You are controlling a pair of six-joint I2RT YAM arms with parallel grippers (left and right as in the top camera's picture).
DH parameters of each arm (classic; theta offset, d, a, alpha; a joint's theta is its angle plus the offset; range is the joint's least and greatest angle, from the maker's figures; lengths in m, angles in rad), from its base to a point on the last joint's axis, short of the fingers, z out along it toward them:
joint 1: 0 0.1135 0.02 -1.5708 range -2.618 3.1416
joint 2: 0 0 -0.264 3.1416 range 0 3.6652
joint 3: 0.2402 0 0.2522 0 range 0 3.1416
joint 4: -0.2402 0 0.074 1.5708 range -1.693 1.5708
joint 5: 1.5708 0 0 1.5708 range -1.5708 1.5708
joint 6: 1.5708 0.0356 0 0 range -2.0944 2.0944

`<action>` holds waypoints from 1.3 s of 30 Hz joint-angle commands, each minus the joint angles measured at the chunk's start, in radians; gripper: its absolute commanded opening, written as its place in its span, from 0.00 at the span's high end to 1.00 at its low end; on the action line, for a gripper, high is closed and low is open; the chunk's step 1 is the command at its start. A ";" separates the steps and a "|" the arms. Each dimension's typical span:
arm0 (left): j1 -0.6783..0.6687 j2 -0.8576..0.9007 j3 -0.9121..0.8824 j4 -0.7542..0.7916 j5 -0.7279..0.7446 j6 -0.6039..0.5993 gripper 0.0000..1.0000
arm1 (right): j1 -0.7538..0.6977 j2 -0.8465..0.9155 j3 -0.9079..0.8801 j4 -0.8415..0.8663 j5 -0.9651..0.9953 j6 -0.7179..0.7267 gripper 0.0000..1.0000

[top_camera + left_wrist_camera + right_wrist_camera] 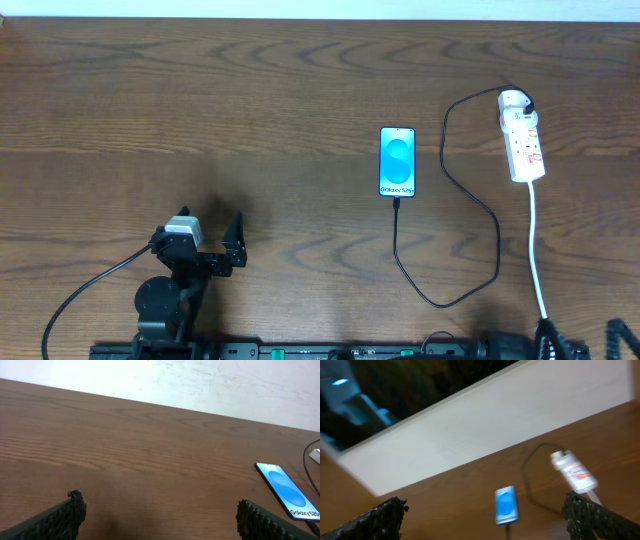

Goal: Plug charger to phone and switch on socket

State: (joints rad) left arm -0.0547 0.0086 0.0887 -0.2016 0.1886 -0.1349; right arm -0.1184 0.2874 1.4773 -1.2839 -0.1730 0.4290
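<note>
Two tools gape apart, empty: left tool [159,510], right tool [482,505]; charger [396,230] meets phone [397,162] at six o'clock, socket [523,140] at three o'clock

Left and right jaws wide apart.

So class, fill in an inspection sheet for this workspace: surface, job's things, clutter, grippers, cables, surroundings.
Surface: brown wooden table, grain showing.
Job's things: phone lying flat, screen lit blue; white power strip to its right, apart from it; whether its switch is on cannot be told.
Clutter: nothing seen.
Grippers: left gripper open, holding nothing; right gripper open, holding nothing.
Cables: black charger cable loops from the plug on the strip to the phone's bottom edge, apparently plugged in; white cord runs from the strip towards the near edge.
Surroundings: pale wall behind the table.
</note>
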 commanded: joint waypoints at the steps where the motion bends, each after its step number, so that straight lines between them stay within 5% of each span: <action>1: -0.004 -0.003 -0.016 -0.028 0.010 -0.008 0.02 | 0.008 0.003 -0.032 0.006 0.089 -0.151 0.01; 8: -0.004 -0.003 -0.016 -0.028 0.010 -0.008 0.02 | 0.008 0.003 -0.200 0.111 0.064 -0.255 0.01; 21: -0.004 -0.003 -0.016 -0.028 0.010 -0.008 0.02 | 0.003 -0.029 -0.686 0.690 -0.280 -0.367 0.01; 32: -0.004 -0.003 -0.016 -0.028 0.010 -0.008 0.02 | 0.034 -0.276 -1.043 0.953 -0.263 -0.367 0.01; 39: -0.004 -0.003 -0.016 -0.028 0.010 -0.008 0.02 | 0.034 -0.282 -1.207 1.124 -0.218 -0.363 0.01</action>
State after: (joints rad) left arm -0.0544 0.0086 0.0887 -0.2020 0.1890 -0.1349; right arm -0.0929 0.0124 0.3195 -0.1963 -0.4175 0.0700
